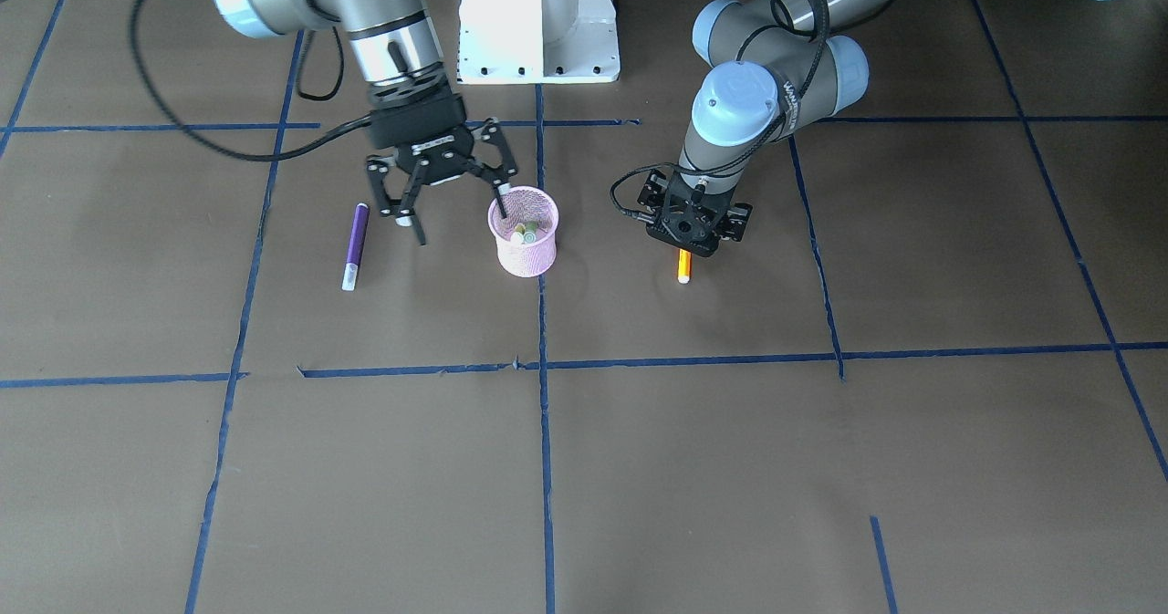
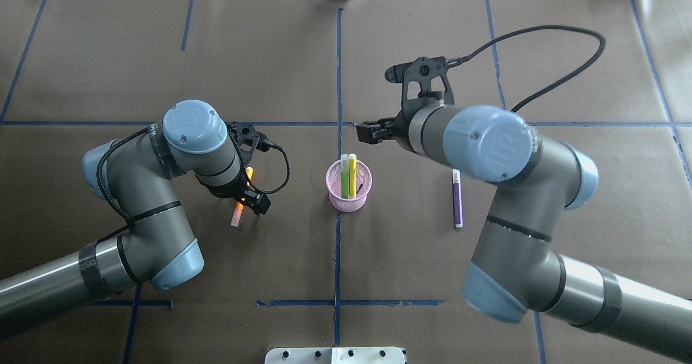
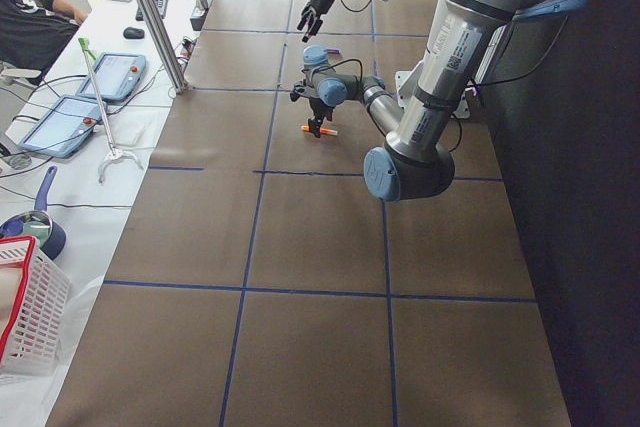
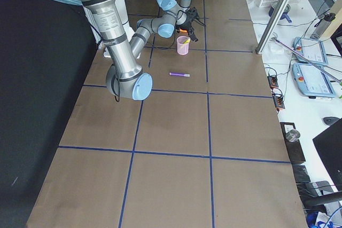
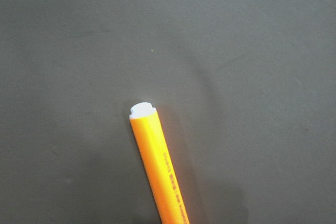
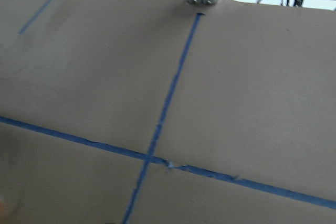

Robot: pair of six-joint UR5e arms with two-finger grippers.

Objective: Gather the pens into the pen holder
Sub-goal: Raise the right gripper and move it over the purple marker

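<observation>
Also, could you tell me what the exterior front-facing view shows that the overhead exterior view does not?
Only the front-facing view shows the right gripper with its fingers plainly spread open, close by the pen holder. Only the overhead view shows the green pen and the yellow pen standing nearly full-length in the holder; from the front, just their cap ends show. Both views show the pink holder, the purple pen lying on the table, and the orange pen under the left gripper.
</observation>
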